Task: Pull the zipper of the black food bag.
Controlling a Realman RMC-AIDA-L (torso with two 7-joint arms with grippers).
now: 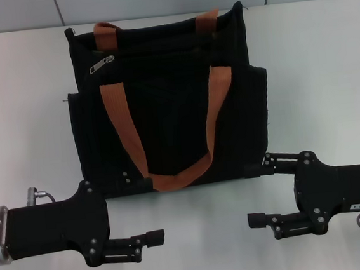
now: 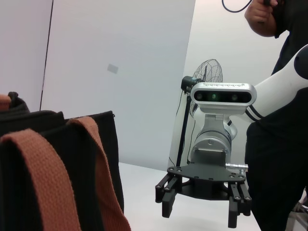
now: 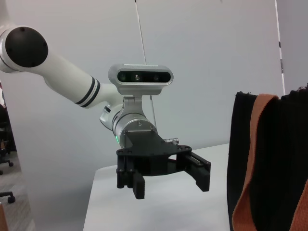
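Observation:
The black food bag (image 1: 165, 111) stands upright at the middle of the white table, with two orange-brown straps (image 1: 123, 124) hanging down its front. The zipper (image 1: 101, 64), a small silver pull tab, lies near the bag's upper left corner. My left gripper (image 1: 150, 211) is open in front of the bag's lower left corner, well below the zipper. My right gripper (image 1: 254, 195) is open in front of the lower right corner. The two grippers face each other. The right gripper (image 2: 202, 204) shows in the left wrist view beside the bag (image 2: 108, 144). The left gripper (image 3: 168, 180) shows in the right wrist view beside the bag (image 3: 284, 159).
The white table (image 1: 326, 63) spreads to both sides of the bag and ends at a grey wall behind. In the left wrist view a person (image 2: 279, 120) stands beside the table and a fan (image 2: 207, 77) stands behind it.

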